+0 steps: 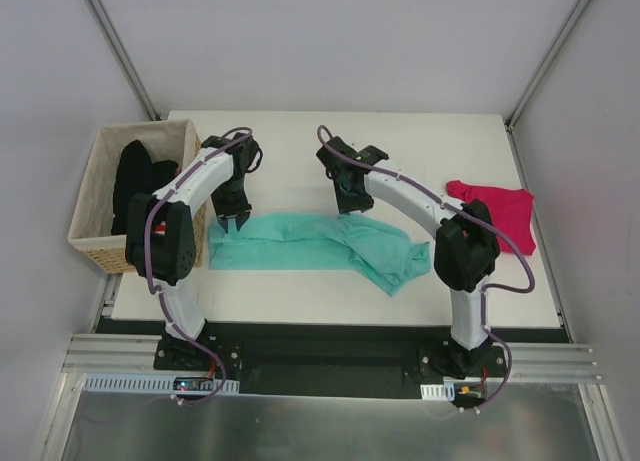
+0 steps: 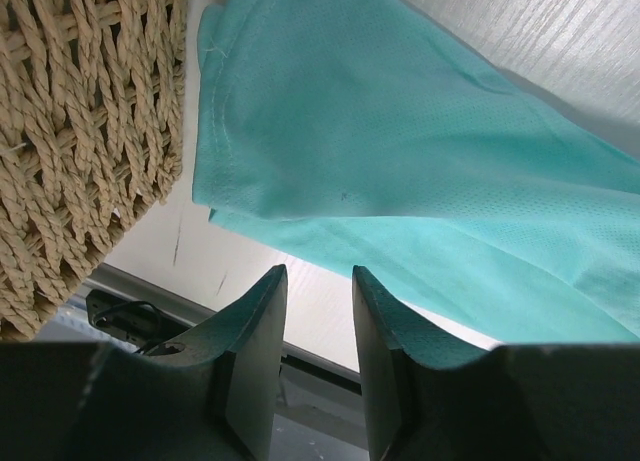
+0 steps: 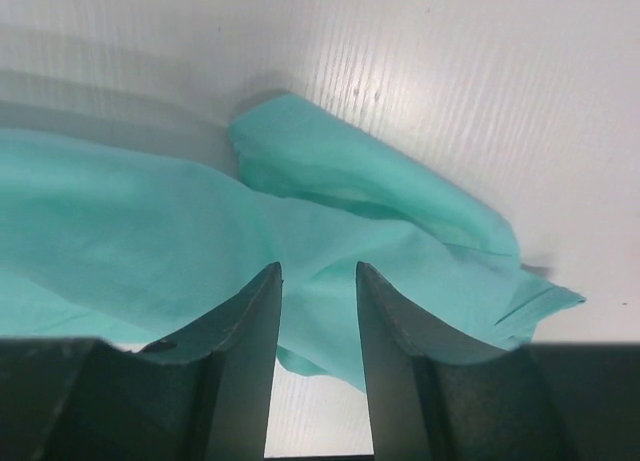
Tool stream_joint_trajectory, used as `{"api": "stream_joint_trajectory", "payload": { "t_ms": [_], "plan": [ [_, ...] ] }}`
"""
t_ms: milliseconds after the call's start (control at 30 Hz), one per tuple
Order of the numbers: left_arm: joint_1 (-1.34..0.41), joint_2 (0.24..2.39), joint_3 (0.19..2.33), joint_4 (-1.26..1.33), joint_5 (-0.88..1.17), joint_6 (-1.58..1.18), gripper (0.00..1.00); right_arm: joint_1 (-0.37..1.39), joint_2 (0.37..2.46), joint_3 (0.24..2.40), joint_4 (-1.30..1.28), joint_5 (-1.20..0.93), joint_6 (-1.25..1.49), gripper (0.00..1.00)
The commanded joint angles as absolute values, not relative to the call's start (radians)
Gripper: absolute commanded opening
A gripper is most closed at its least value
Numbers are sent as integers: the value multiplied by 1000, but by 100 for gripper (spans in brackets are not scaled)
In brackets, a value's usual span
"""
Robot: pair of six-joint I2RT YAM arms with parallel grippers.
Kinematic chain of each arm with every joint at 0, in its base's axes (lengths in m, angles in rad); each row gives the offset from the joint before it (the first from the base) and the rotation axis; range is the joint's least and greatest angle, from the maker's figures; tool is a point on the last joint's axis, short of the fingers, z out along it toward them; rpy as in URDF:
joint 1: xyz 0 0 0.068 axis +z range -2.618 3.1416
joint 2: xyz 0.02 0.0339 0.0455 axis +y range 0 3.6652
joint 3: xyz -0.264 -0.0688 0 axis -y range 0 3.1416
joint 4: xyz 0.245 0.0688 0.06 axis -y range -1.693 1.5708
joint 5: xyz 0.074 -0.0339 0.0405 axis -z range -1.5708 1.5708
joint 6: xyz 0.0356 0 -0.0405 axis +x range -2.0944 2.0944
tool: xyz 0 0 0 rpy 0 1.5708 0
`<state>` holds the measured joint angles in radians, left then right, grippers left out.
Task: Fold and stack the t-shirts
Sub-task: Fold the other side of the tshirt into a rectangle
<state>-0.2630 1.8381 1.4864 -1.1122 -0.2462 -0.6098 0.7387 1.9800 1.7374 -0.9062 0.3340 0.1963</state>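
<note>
Found the left gripper (image 2: 317, 276) parted and empty, poised over the left end of the teal t-shirt (image 1: 310, 243), with bare table (image 1: 400, 141) showing through the gap. Found the right gripper (image 3: 318, 269) likewise parted and holding nothing, hanging over the rumpled right end of the same shirt.

Saw the teal t-shirt laid as a long band across the middle of the table, its left edge just beside the woven basket (image 1: 100, 246) and its right end bunched into loose folds. Noted the magenta t-shirt (image 1: 500, 211) folded flat at the right edge of the table, well apart, and the black t-shirts (image 1: 140, 176) heaped inside the basket.

Judged several ways to go wrong from here:
- Could pinch only the top layer at the left hem, where two layers lay slightly offset, and so peel the shirt open instead of folding it.
- Could catch the basket weave with the left fingers, given how near the wicker stood, and drag or tip the basket.
- Could close on a loose ridge at the right end rather than a true edge, and so carry the wrinkles into a crooked fold.
- Could lift unevenly, one arm ahead of the other, and skew or stretch the cloth.
- Could slide the thin cloth toward the near table edge rather than raise it.

Looked for brands, labels or writing on cloth, basket and arms: made out none that could be read.
</note>
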Motion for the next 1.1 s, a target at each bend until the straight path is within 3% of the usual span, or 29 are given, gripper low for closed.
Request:
{"api": "stream_joint_trajectory", "payload": {
  "t_ms": [0, 333, 1067],
  "plan": [
    [-270, 1804, 1511, -1143, -273, -594, 33, 716, 2020, 1830, -948, 391, 155, 40],
    [-267, 1807, 1500, -1155, -285, -591, 34, 703, 2126, 1836, -916, 298, 159, 39],
    [-268, 1852, 1537, -1152, -262, -611, 32, 726, 1907, 1571, -876, 267, 241, 36]
  ]
}}
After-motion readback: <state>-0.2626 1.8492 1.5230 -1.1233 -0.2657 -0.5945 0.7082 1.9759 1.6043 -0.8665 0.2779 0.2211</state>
